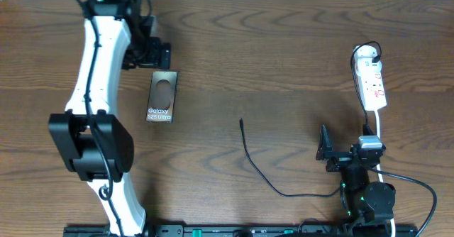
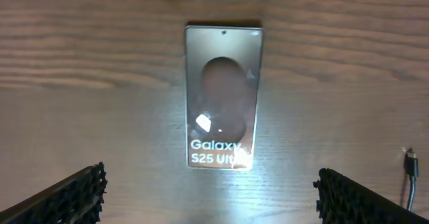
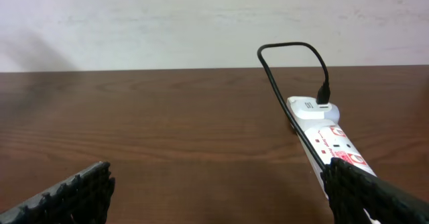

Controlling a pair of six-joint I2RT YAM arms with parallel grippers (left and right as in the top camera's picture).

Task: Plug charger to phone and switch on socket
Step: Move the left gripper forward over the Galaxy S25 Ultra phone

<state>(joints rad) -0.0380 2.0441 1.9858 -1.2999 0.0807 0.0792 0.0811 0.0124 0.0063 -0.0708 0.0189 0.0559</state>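
Observation:
The phone lies flat on the wooden table at the left; it is in the middle of the left wrist view, lettering towards my fingers. My left gripper is open and empty, just beyond the phone's far end. The charger cable curves across the table's middle, its plug tip free; the tip also shows in the left wrist view. The white socket strip lies at the right, with the cable plugged in at its far end. My right gripper is open and empty near the front, left of the strip.
The strip's thick white cord runs towards the front beside my right arm. A pale wall stands behind the table's far edge. My left arm stretches along the left side.

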